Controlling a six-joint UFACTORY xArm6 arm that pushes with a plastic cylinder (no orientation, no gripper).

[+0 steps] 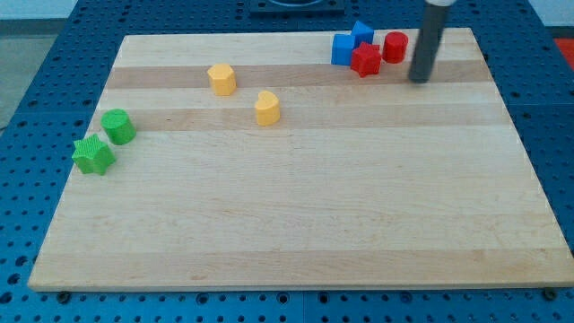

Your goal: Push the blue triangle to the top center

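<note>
My tip [420, 79] rests on the tabletop [296, 215] near the view's top right, at the end of a dark rod that comes down from the view's top edge. The arm carries no gripper, only this rod, so there is nothing to be wide, narrow or holding.

Just to the view's left of my tip sits a tight cluster of four blocks. The red cylinder [395, 46] is the nearest, close to the rod but apart from it. The red star [366, 60] lies a little lower and further left, touching or nearly touching the red cylinder. Two blue blocks sit behind it: a blue cube [343, 49] pressed against the red star's left side, and the blue triangle [362, 32] above the red star, close to the tabletop's top edge. The shapes of the two blue blocks are hard to tell apart from this angle. The blue triangle thus lies right of top centre, with the red blocks between it and my tip.

Well apart from these, a yellow hexagon [222, 79] sits left of centre in the upper part, with a yellow heart [266, 108] just below and right of it. Near the left edge a green cylinder [118, 126] stands just above a green star [93, 155].
</note>
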